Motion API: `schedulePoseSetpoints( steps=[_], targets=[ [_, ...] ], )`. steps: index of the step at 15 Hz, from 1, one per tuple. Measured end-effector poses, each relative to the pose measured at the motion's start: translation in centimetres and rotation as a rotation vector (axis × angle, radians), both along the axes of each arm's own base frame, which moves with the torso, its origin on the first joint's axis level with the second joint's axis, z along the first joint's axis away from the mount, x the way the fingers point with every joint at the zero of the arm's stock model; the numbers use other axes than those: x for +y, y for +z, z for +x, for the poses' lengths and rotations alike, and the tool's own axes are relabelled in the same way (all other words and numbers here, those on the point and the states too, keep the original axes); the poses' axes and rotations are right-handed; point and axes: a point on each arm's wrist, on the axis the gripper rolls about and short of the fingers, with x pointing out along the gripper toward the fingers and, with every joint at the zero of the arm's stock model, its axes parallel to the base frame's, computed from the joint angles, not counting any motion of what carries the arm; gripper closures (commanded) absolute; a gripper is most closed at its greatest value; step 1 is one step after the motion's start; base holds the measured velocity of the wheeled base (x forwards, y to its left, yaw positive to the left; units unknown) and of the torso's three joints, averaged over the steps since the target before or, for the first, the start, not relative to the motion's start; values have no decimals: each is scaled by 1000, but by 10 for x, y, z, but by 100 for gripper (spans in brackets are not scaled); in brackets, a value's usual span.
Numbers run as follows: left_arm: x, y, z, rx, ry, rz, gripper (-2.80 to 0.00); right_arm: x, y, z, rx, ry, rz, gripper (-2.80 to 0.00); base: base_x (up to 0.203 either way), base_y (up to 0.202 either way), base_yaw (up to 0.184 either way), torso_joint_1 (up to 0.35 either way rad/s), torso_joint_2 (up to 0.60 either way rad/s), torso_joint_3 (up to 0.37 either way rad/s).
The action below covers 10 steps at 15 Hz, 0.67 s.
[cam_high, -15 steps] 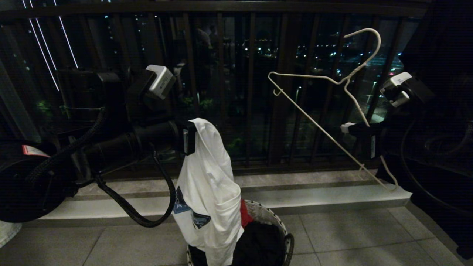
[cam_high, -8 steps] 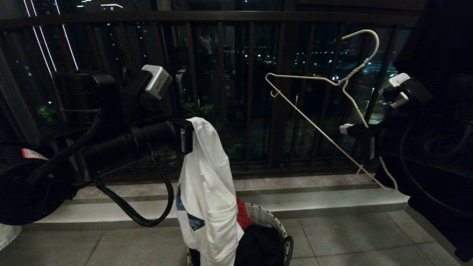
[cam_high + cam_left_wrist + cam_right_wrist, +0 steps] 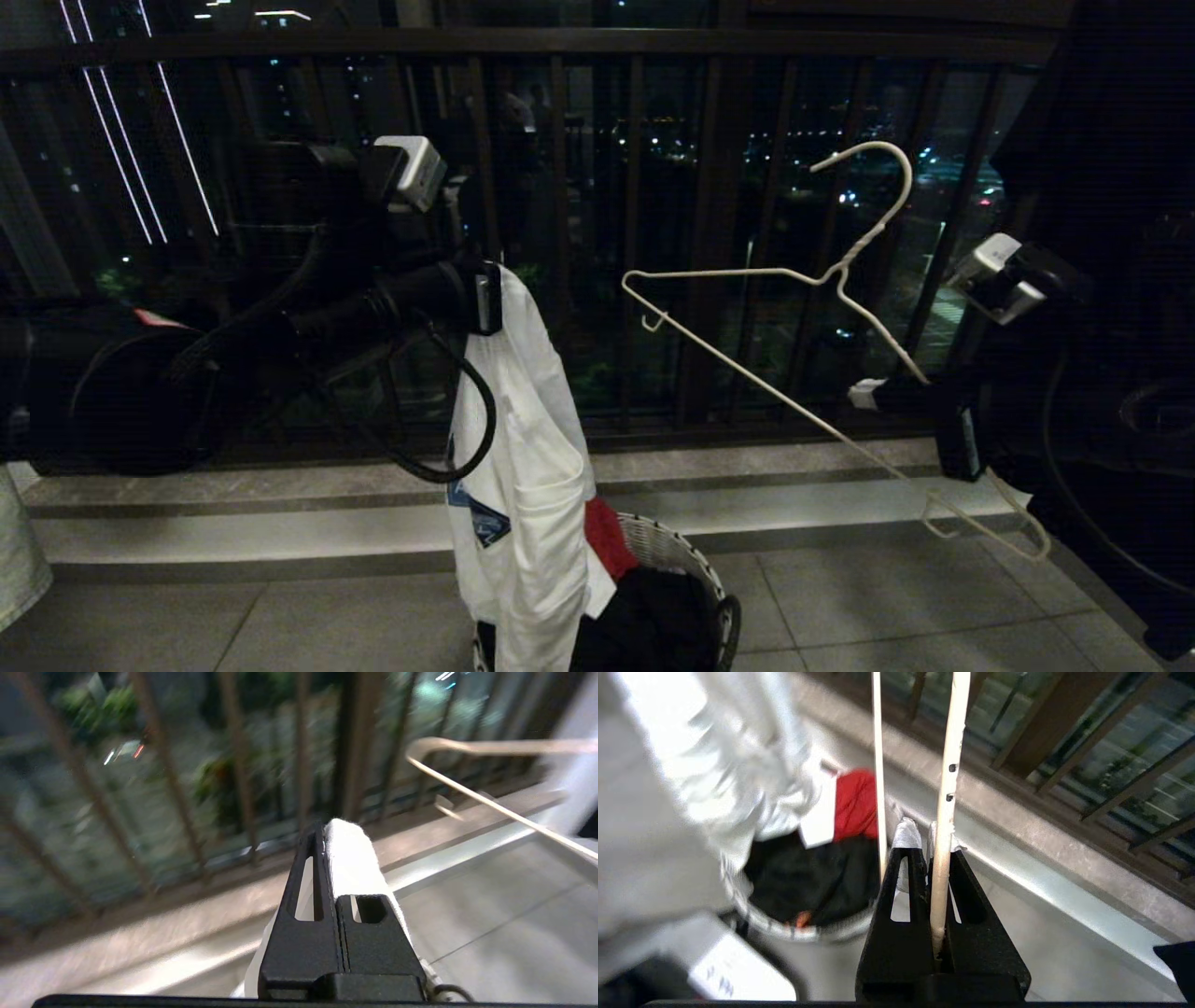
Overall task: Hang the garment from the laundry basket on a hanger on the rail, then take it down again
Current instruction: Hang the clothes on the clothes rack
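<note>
The garment, a white T-shirt with a blue chest graphic, hangs from my left gripper above the laundry basket. In the left wrist view that gripper is shut on a fold of the white cloth. My right gripper is shut on one arm of the thin white wire hanger, which is tilted with its hook up, to the right of the garment and apart from it. The right wrist view shows the gripper clamping the hanger wire. The rail is out of view.
A dark balcony railing runs across the back behind a pale stone step. A red cloth and a black garment lie in the basket. A grey cloth shows at the left edge.
My left gripper has moved a little at about the same height, carrying the garment with it. My right gripper has sunk and carried the hanger down and to the left, towards the garment.
</note>
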Motion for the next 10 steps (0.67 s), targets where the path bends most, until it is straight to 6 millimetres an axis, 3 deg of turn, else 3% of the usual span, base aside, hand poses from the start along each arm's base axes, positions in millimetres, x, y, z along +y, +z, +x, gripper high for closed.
schedulePoseSetpoints(
  steps=[6, 10],
  targets=[
    [-21, 6, 48, 103, 183, 17, 0, -1, 3, -16, 29, 84, -10, 0, 0, 0, 0, 0, 0, 0],
    [-35, 0, 69, 226, 257, -27, 0, 8, 3, -24, 40, 146, -14, 0, 0, 0, 0, 0, 0, 0]
  ],
)
